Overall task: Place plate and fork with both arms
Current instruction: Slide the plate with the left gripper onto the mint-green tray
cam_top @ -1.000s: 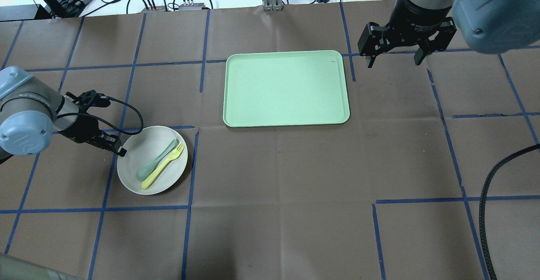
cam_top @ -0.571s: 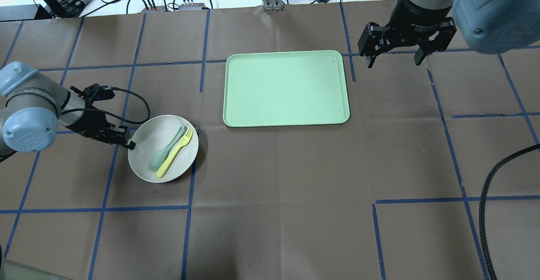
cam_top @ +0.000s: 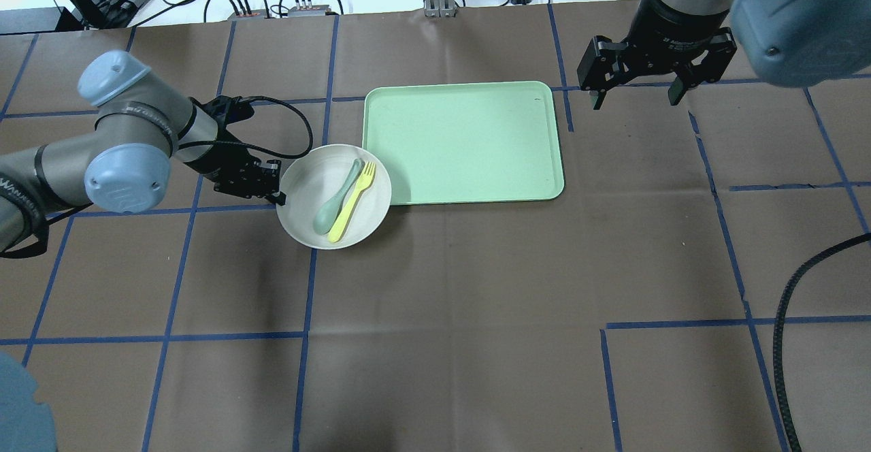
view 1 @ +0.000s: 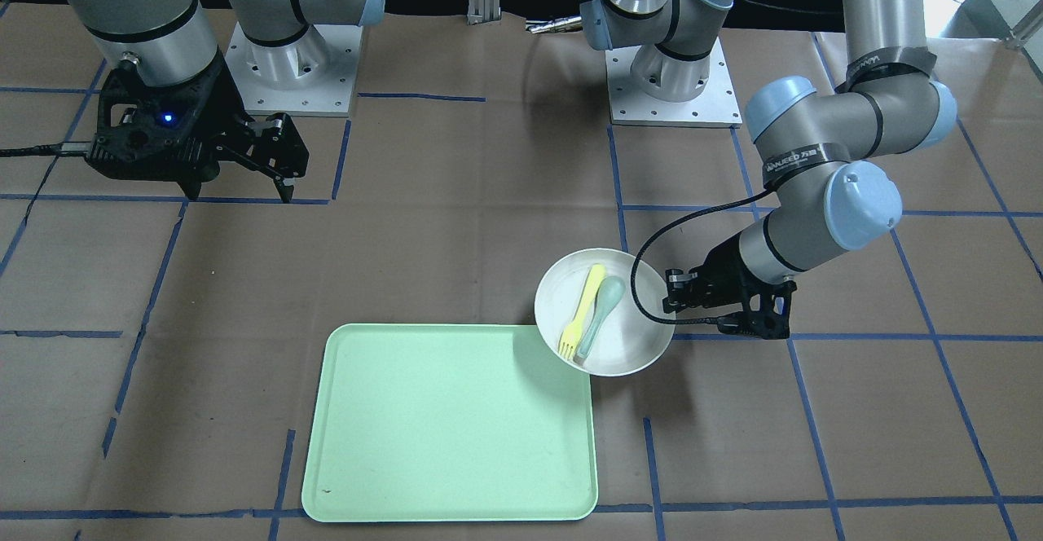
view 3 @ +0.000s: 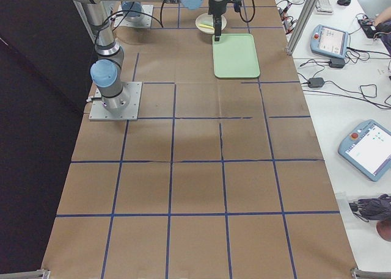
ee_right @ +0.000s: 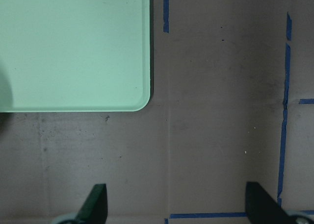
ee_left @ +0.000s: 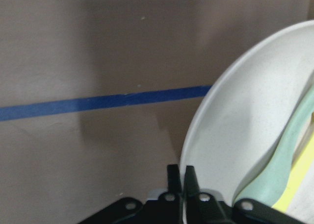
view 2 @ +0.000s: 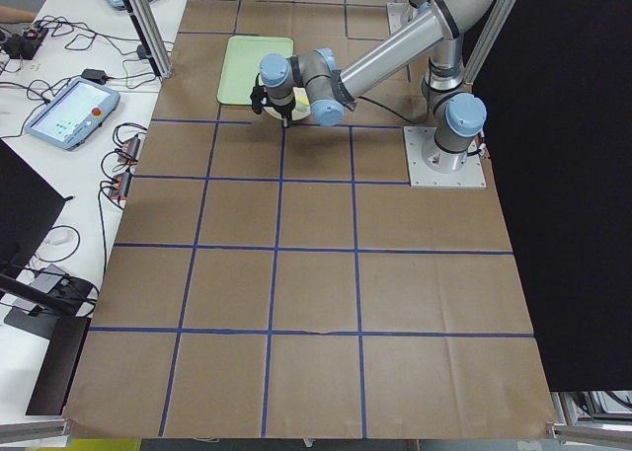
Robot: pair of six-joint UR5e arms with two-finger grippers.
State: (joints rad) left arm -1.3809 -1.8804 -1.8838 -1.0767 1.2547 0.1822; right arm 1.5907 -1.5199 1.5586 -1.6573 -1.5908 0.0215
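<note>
The off-white plate [cam_top: 309,210] is held above the table at the mint-green tray's left front corner, and its right edge overlaps the tray's corner [view 1: 570,362]. The pale-yellow fork [cam_top: 352,202] lies in the plate beside a grey-green spoon [cam_top: 337,197]. My left gripper [cam_top: 277,195] is shut on the plate's left rim; the left wrist view shows its fingers [ee_left: 182,180] pinching the rim [ee_left: 216,116]. My right gripper [cam_top: 636,98] is open and empty, above the table by the tray's far right corner. The plate [view 1: 627,349] also shows in the front view.
The mint-green tray [cam_top: 463,142] lies bare at the table's far middle; its corner shows in the right wrist view [ee_right: 73,47]. A black cable [cam_top: 789,302] curves at the right edge. Boxes and cables lie beyond the far edge.
My left arm has carried the plate, with fork and spoon in it, to the right and away from me, up to the tray's left front corner. The right gripper has stayed put.
</note>
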